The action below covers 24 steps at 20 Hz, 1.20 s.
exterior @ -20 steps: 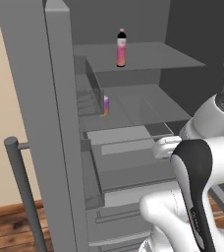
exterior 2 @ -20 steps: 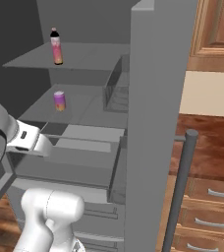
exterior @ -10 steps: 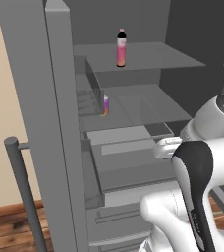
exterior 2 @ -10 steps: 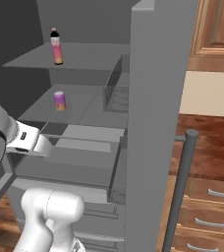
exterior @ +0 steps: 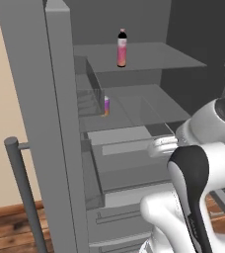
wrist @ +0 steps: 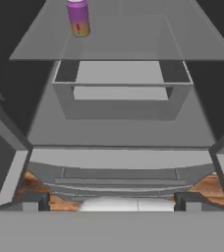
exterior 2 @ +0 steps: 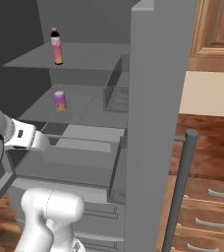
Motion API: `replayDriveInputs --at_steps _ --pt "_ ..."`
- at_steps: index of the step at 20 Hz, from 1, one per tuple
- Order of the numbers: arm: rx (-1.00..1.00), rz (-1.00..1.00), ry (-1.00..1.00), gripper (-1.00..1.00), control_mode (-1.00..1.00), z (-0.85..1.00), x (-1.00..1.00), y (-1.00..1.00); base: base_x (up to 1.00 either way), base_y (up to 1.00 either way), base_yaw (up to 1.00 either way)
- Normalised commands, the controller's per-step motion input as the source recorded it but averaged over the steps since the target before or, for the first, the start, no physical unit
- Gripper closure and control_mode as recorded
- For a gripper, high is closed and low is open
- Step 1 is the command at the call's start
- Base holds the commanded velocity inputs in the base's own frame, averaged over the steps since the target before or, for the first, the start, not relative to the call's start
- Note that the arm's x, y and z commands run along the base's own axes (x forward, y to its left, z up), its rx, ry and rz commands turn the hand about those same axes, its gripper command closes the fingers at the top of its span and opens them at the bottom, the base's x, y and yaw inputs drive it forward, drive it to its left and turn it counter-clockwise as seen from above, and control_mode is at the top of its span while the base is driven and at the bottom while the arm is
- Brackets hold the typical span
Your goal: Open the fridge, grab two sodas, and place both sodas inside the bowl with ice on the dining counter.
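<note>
The grey fridge (exterior: 40, 99) stands open, its doors swung out to both sides. The two sodas are inside. The slim pink bottle (exterior: 122, 48) (exterior 2: 57, 46) with a pink cap stands on the upper shelf. The short purple-pink can (exterior: 106, 105) (exterior 2: 59, 100) (wrist: 78, 17) stands on the glass shelf below. My gripper (wrist: 111, 202) is open and empty, in front of the fridge below the can's shelf, pointing into the interior. The can sits ahead of it and well above, up and to the left in the hand view. The bowl with ice and the dining counter are out of view.
An open grey drawer (exterior: 129, 143) (wrist: 121, 88) juts out under the can's shelf. Door bins (exterior: 87, 94) (exterior 2: 115, 88) flank the shelves. Long bar handles (exterior: 23, 188) (exterior 2: 180, 187) stick out on the open doors. Brown wooden drawers (exterior 2: 212, 197) stand to the right.
</note>
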Motion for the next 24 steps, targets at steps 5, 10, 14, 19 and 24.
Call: replayDriveInputs --at_steps 5,10,14,19,24 --pt "0.0 0.16 -0.38 -1.0 -1.0 -0.03 0.49 0.28 0.0 0.0 0.0" --pt "0.01 0.12 -0.21 -1.0 -1.0 -0.02 0.76 0.2 0.0 0.0 0.0" --pt "0.0 0.05 -0.1 -1.0 -1.0 -0.17 0.74 0.19 0.0 0.0 0.0" --pt "0.0 0.0 -0.06 -1.0 -1.0 -0.11 0.64 0.18 0.0 0.0 0.0" --pt "0.0 0.0 -0.02 -1.0 -1.0 0.0 0.53 0.08 0.0 0.0 0.0"
